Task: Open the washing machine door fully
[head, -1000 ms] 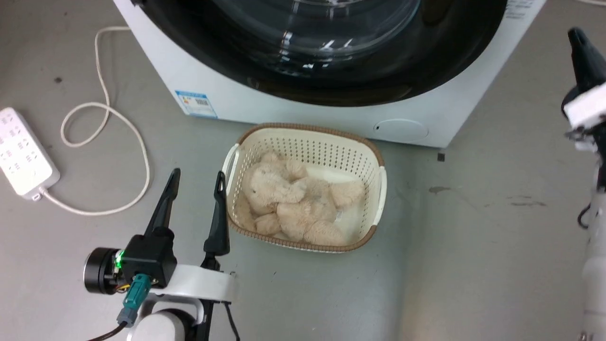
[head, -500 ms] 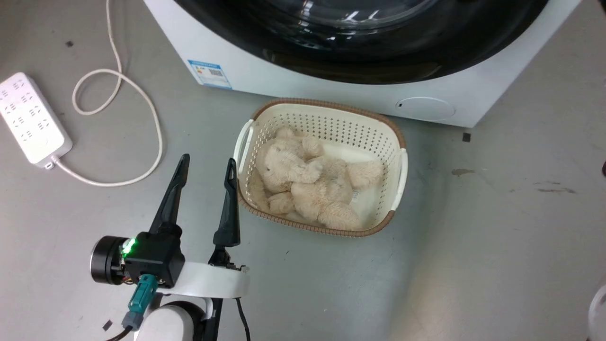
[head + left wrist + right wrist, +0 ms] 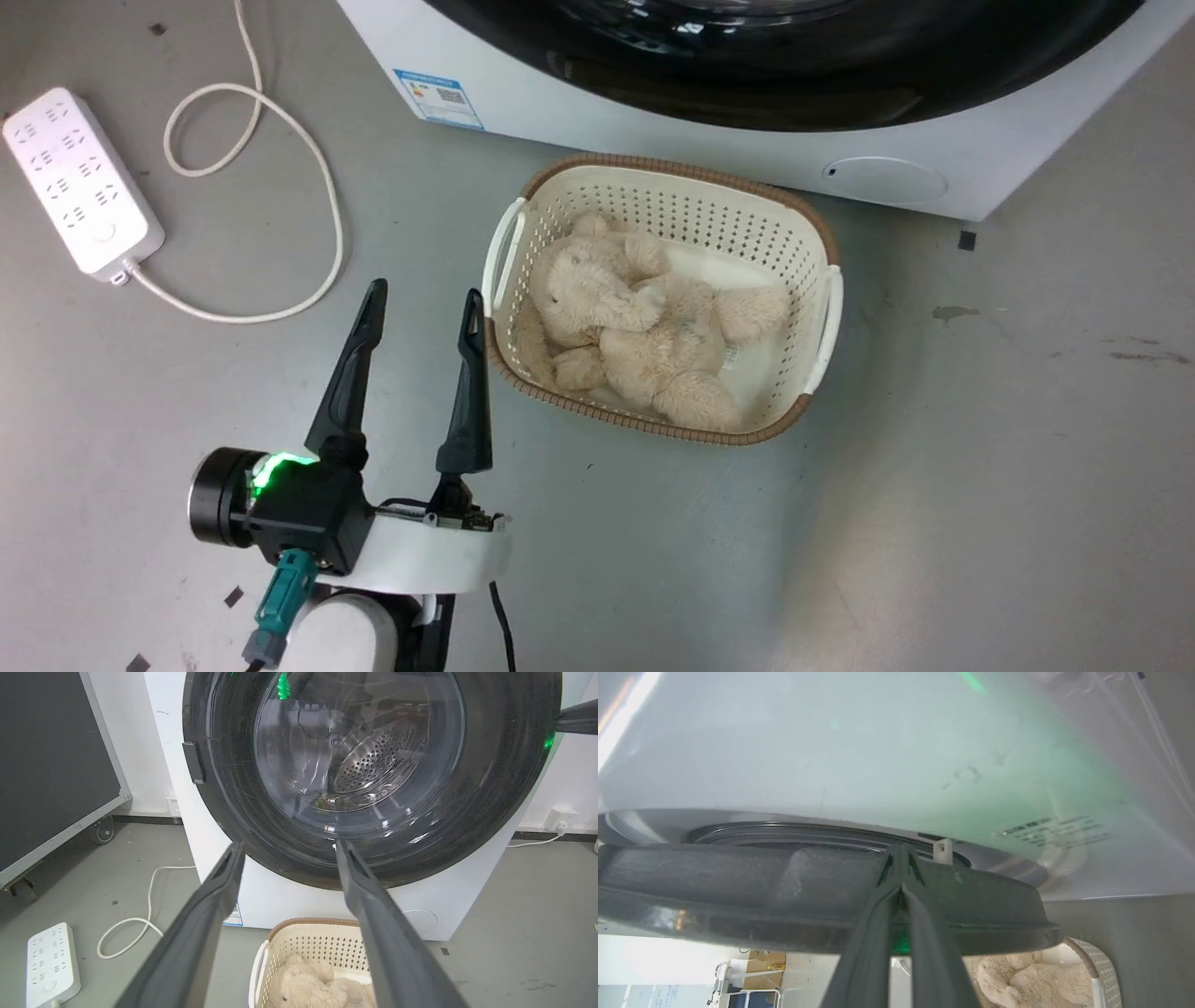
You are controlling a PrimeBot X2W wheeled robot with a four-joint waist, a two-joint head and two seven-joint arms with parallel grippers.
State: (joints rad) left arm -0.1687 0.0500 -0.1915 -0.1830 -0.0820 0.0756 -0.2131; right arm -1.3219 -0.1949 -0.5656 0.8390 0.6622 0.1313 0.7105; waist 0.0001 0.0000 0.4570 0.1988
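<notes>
The washing machine door [image 3: 369,770] is on the front of the white cabinet [image 3: 467,896], facing me; in the left wrist view it occupies the upper centre. A small dark block [image 3: 194,763] sits on the rim at 9 o'clock; I judge this to be the hinge side. My right claw [image 3: 901,851] meets the rim at 3 o'clock of the disc. In the right wrist view its two fingers are pressed together, tips lying across the rim's rear edge beside a pale latch hook [image 3: 943,851]; I cannot tell whether they pinch a lip or only hook behind it. A narrow gap shows there between door and cabinet, so I judge the door unlatched but barely ajar. Step in hand: the start of the swing. Next move, as I judge it: draw the right claw away from the cabinet along an arc centred on the 9 o'clock edge, keeping the tips behind the rim so they do not slip off the glossy surface. My left claw [image 3: 425,291] is spread wide and holds nothing; it hangs over the floor [image 3: 980,467], just beside the basket [image 3: 826,245] at that basket's 9 o'clock. The basket, holding a plush toy [image 3: 635,327], stands on the floor at 6 o'clock below the door.
</notes>
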